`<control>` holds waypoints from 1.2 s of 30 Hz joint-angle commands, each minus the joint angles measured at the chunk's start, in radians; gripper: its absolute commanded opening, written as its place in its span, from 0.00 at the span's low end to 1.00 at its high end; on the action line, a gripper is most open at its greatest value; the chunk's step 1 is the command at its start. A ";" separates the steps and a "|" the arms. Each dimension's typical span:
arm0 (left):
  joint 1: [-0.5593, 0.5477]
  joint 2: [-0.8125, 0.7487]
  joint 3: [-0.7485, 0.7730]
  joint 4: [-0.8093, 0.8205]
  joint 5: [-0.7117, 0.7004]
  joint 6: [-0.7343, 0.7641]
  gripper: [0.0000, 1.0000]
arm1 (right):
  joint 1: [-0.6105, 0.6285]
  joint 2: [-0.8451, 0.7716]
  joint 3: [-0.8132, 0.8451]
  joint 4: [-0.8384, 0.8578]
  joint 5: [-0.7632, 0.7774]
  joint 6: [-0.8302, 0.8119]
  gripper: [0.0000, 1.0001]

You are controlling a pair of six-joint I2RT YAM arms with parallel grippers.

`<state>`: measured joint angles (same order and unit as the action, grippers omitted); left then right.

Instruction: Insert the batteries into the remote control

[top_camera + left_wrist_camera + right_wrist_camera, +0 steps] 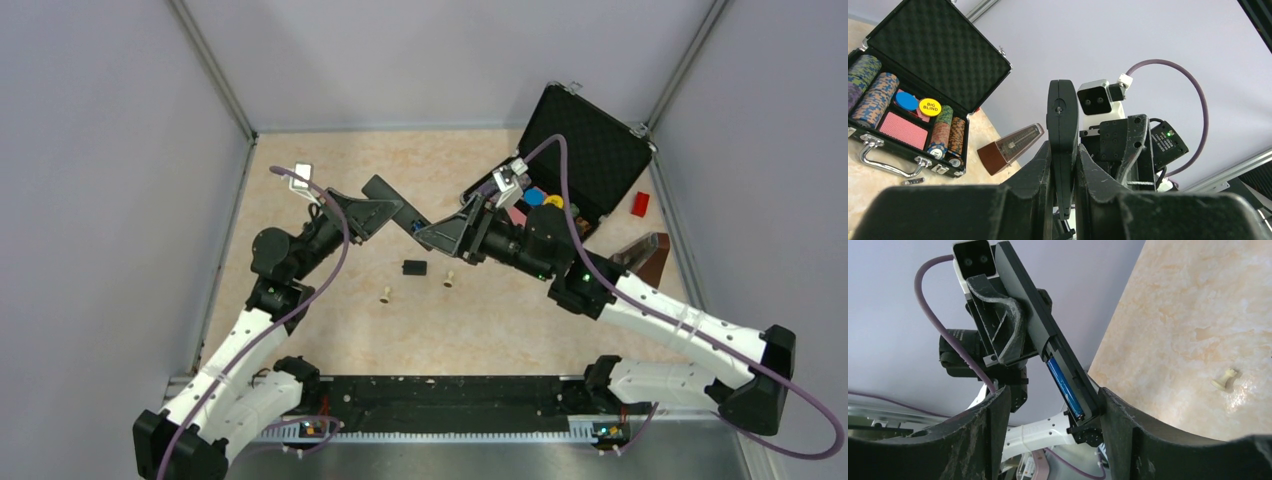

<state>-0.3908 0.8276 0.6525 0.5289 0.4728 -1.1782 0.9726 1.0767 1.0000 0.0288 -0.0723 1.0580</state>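
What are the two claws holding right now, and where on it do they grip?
The left gripper clamps the remote control near the end away from its battery. The right gripper stands open beside the remote's battery end and holds nothing.

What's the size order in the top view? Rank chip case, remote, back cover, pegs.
1. chip case
2. remote, though raised nearer the camera, so it looks bigger
3. back cover
4. left peg and right peg, alike
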 commanded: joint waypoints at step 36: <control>-0.002 0.012 -0.041 0.230 0.011 -0.053 0.00 | -0.008 0.040 -0.001 0.058 0.042 0.000 0.20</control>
<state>-0.3843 0.8490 0.6159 0.6346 0.4980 -1.2079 0.9630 1.0901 0.9688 0.0658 0.0223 1.0920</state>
